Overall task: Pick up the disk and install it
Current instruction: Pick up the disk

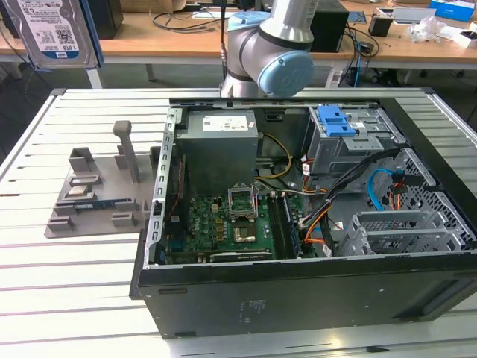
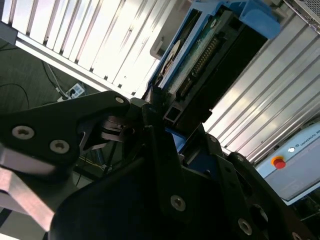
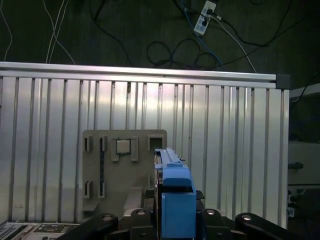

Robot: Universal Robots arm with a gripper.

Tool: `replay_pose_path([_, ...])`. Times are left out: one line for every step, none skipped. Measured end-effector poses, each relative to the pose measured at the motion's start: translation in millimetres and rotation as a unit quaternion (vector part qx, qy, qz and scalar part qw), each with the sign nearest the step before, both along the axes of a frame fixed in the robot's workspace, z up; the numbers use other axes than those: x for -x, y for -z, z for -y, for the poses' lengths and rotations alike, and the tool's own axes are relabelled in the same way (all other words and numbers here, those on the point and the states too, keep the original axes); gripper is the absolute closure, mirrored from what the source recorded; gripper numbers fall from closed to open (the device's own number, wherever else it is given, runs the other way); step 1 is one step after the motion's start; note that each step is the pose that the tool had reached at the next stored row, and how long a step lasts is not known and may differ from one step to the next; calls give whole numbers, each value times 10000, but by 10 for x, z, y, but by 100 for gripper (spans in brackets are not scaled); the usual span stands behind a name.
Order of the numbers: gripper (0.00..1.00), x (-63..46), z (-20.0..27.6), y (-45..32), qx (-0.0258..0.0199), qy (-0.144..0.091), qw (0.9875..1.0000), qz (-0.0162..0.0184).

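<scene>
Disk (image 2: 200, 55) within the pincer's (image 3: 176, 210) grip (edge-on)

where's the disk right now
The disk is clamped in the gripper, up in the top corner of the exterior view's left, above the slatted table near the grey fixture and outside the open computer case.

arm (image 1: 277, 52): elbow joint upper centre, exterior view | claw (image 3: 177, 220): clamped on disk (image 3: 175, 180)
</scene>
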State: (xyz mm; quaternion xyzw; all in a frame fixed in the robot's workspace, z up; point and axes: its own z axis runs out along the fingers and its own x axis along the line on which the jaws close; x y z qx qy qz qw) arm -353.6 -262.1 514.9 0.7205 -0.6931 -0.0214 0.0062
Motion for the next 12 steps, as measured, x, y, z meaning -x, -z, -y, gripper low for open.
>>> replay_pose_path([63, 0, 0, 0, 0, -1, 10000, 0])
replay_pose_path([63, 0, 1, 0, 0, -1, 10000, 0])
replay_pose_path([63, 0, 1, 0, 0, -1, 10000, 0])
replay_pose_path([63, -2, 1, -1, 0, -1, 10000, -1])
replay_pose_path([63, -13, 2, -1, 0, -2, 10000, -1])
replay_pose_path([63, -27, 4, 0, 0, -1, 10000, 0])
replay_pose_path([63, -42, 6, 0, 0, -1, 10000, -1])
replay_pose_path([63, -67, 10, 0, 0, -1, 10000, 0])
replay_pose_path([63, -93, 15, 1, 0, -1, 10000, 0])
replay_pose_path([63, -112, 19, 1, -1, -1, 10000, 0])
replay_pose_path([63, -134, 24, 1, 0, -1, 10000, -1])
replay_pose_path([63, -158, 30, 1, 0, -1, 10000, -1])
